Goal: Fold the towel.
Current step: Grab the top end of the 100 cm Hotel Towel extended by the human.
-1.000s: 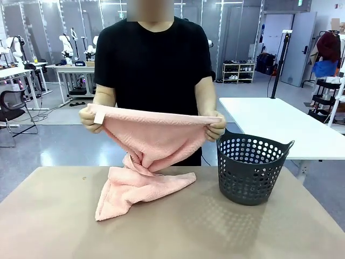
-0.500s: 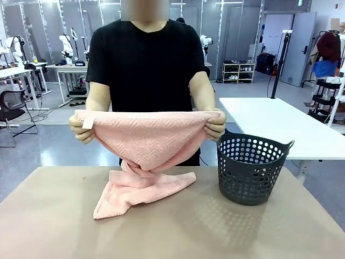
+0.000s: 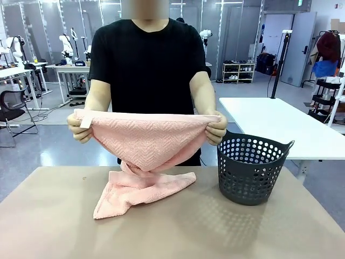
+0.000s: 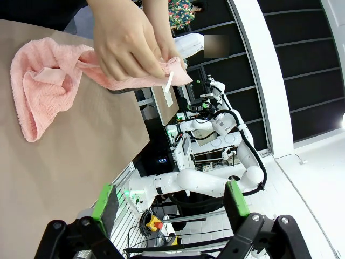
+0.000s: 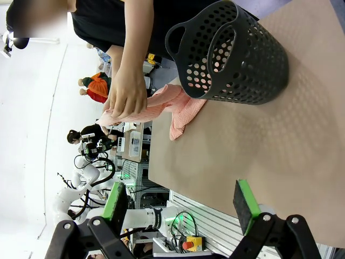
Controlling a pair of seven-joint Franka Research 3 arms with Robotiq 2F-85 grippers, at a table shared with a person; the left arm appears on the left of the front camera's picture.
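At the far side of the table, a person's right hand and left hand clench the top edge of the towel, its lower end trailing on the tabletop outside the dark perforated basket, while the left gripper and right gripper hover with fingers spread.

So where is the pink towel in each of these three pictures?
Front view: the towel is centre, top edge held up, lower end on the table.
Left wrist view: upper left, trailing from the person's hand.
Right wrist view: upper middle, beside the basket.
Shared landmark: the tan table.
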